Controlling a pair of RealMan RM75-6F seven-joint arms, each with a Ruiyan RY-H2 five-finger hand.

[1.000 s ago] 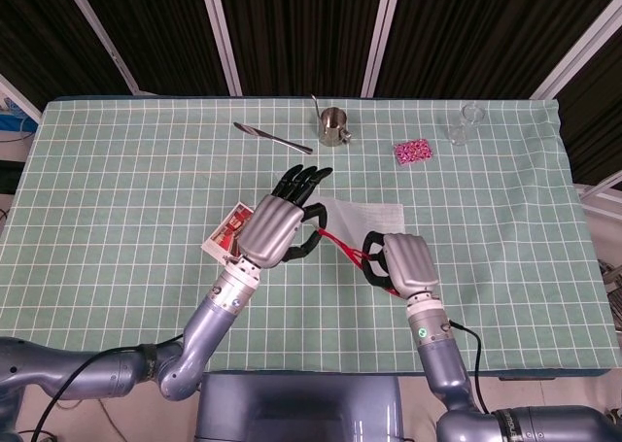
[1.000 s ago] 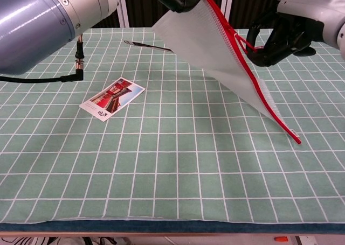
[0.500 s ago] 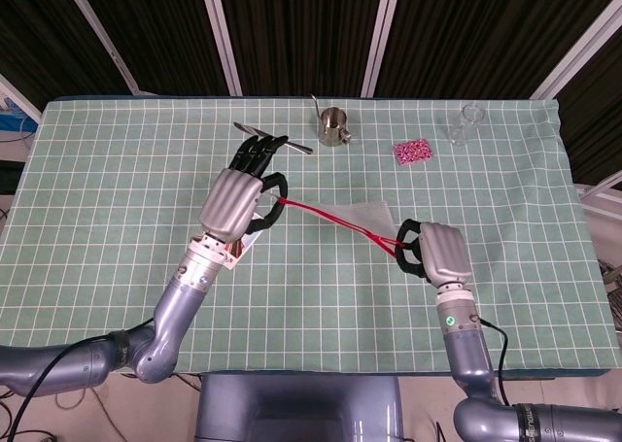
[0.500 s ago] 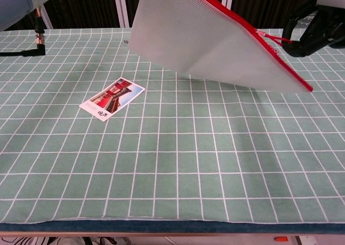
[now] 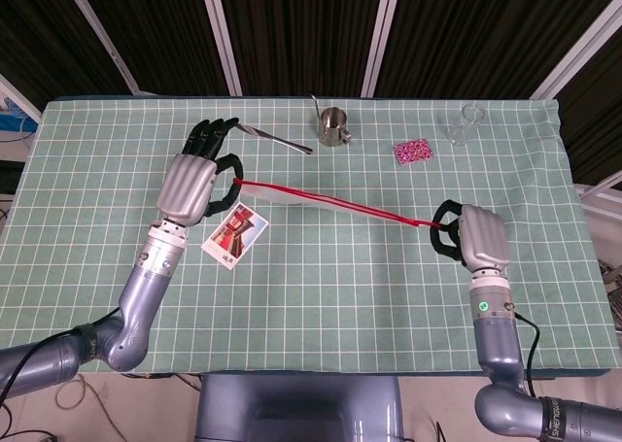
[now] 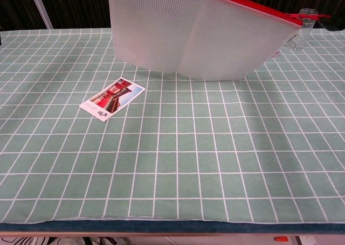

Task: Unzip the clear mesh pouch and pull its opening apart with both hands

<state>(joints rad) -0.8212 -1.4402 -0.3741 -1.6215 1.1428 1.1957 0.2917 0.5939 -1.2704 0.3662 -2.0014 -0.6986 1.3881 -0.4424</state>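
Observation:
The clear mesh pouch (image 5: 284, 197) hangs stretched above the table, and its red zipper edge (image 5: 340, 207) runs in a taut line between my two hands. My left hand (image 5: 197, 177) pinches the pouch's left end near the table's back left. My right hand (image 5: 474, 238) grips the red zipper pull (image 5: 439, 228) at the pouch's right end. In the chest view the pouch (image 6: 199, 35) fills the upper middle as a white mesh sheet, with the zipper edge (image 6: 253, 7) sloping down to the right. Neither hand shows clearly there.
A red-and-white card (image 5: 234, 236) (image 6: 112, 98) lies flat below the pouch's left end. Along the back of the table stand a metal cup (image 5: 334, 126), a long metal utensil (image 5: 272, 138), a pink patterned packet (image 5: 413, 152) and a clear glass (image 5: 466, 124) (image 6: 305, 20).
My hands have drawn far apart, the left going left and back, the right going right. The pouch went from bunched between them to stretched out long and lifted higher.

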